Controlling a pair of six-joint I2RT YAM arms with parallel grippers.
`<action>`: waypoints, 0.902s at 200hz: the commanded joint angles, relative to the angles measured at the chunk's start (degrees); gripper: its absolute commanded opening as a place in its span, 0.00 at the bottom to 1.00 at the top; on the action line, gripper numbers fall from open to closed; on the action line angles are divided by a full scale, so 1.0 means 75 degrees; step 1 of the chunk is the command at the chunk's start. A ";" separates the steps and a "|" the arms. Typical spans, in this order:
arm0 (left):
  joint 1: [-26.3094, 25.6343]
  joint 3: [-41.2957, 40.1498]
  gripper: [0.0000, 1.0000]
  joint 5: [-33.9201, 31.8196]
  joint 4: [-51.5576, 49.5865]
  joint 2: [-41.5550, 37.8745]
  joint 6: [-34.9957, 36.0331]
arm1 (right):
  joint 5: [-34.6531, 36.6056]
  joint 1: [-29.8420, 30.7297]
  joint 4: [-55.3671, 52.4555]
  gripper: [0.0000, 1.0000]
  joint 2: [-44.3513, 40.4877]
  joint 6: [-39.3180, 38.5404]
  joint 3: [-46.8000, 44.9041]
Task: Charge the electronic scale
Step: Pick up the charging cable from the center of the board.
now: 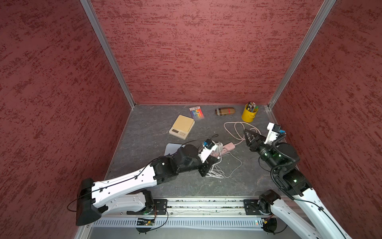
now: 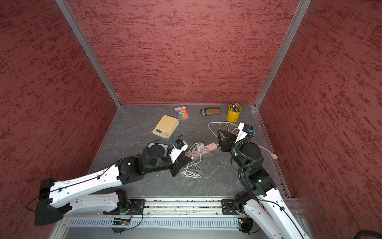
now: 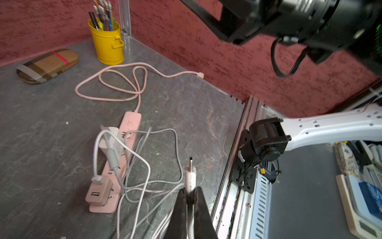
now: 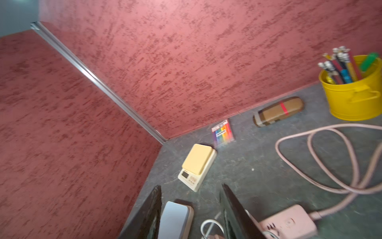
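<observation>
Plug gripped, scale well apart
Left gripper (image 3: 190, 189) pinches the white cable's plug (image 3: 190, 172), tip aimed away from the electronic scale (image 1: 182, 126), which lies farther back, display end nearest; its port is probably on a hidden side. Right gripper (image 4: 191, 186), farther off, hangs spread and empty

We see white shells and black joints on both arms. Along the left arm (image 1: 128, 187) runs a thin black cable (image 1: 122, 181). The right arm (image 1: 289, 184) carries a ribbed black hose (image 1: 273, 178) and green lights (image 1: 295, 180). The left claw (image 3: 190, 188) and the right claw (image 4: 191, 186) have black fingers (image 4: 153, 207).
</observation>
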 commanded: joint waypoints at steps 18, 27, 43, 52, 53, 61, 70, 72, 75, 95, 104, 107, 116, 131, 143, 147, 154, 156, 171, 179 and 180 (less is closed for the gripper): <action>0.1751 -0.0519 0.00 0.0924 0.1091 -0.0840 -0.1701 | -0.1725 0.0489 0.1987 0.47 0.1169 -0.0172 -0.0392; 0.2222 -0.0733 0.00 0.1248 0.1597 -0.0989 -0.2165 | -0.1579 0.0957 0.2194 0.48 0.1404 -0.0422 -0.0437; 0.2963 -0.0982 0.00 0.1734 0.2321 -0.1124 -0.2921 | -0.1141 0.1785 0.2502 0.51 0.1834 -0.0894 -0.0340; 0.3290 -0.1028 0.00 0.1968 0.2634 -0.1106 -0.3217 | -0.0984 0.2184 0.2599 0.52 0.2180 -0.1161 -0.0183; 0.3320 -0.1030 0.00 0.2003 0.2661 -0.1101 -0.3240 | -0.0977 0.2218 0.2605 0.52 0.2209 -0.1189 -0.0160; 0.3535 -0.1028 0.00 0.2153 0.2842 -0.1050 -0.3481 | -0.0931 0.2480 0.2656 0.53 0.2506 -0.1407 0.0005; 0.3739 -0.1066 0.00 0.2281 0.3087 -0.0985 -0.3768 | -0.0875 0.2737 0.2669 0.54 0.2835 -0.1659 0.0210; 0.3790 -0.1081 0.00 0.2307 0.3171 -0.0977 -0.3829 | -0.0855 0.2789 0.2675 0.54 0.2923 -0.1703 0.0254; 0.3830 -0.1111 0.00 0.2343 0.3274 -0.0967 -0.3935 | -0.0831 0.2862 0.2672 0.55 0.3035 -0.1780 0.0332; 0.4148 -0.1310 0.00 0.2464 0.3946 -0.0868 -0.4541 | -0.0829 0.3223 0.2704 0.56 0.3779 -0.2146 0.0856; 0.4244 -0.1349 0.00 0.2511 0.4134 -0.0830 -0.4712 | -0.0852 0.3303 0.2804 0.56 0.4082 -0.2227 0.1042; 0.4262 -0.1360 0.00 0.2525 0.4183 -0.0822 -0.4749 | -0.0869 0.3322 0.2841 0.56 0.4180 -0.2228 0.1092; 0.4330 -0.1371 0.00 0.2568 0.4235 -0.0825 -0.4812 | -0.0888 0.3360 0.2994 0.56 0.4441 -0.2236 0.1266; 0.4370 -0.1371 0.00 0.2599 0.4223 -0.0849 -0.4842 | -0.0969 0.3420 0.3040 0.57 0.4863 -0.2349 0.1655; 0.4403 -0.1388 0.00 0.2612 0.4172 -0.0898 -0.4835 | -0.0938 0.3441 0.2857 0.56 0.5231 -0.2463 0.2062; 0.4412 -0.1393 0.00 0.2629 0.4150 -0.0921 -0.4846 | -0.0898 0.3446 0.2785 0.56 0.5353 -0.2496 0.2201; 0.4436 -0.1417 0.00 0.2657 0.4158 -0.0945 -0.4863 | -0.0833 0.3447 0.2661 0.56 0.5534 -0.2565 0.2426; 0.4442 -0.1418 0.00 0.2673 0.4153 -0.0961 -0.4859 | -0.0824 0.3447 0.2620 0.55 0.5590 -0.2585 0.2498; 0.4486 -0.1440 0.00 0.2774 0.4101 -0.1012 -0.4878 | -0.0714 0.3447 0.2461 0.42 0.5887 -0.2720 0.2870; 0.4520 -0.1441 0.00 0.2847 0.4024 -0.1049 -0.4872 | -0.0534 0.3445 0.2381 0.25 0.5968 -0.2768 0.3017; 0.4527 -0.1441 0.00 0.2859 0.4012 -0.1055 -0.4859 | -0.0506 0.3446 0.2373 0.22 0.5972 -0.2772 0.3028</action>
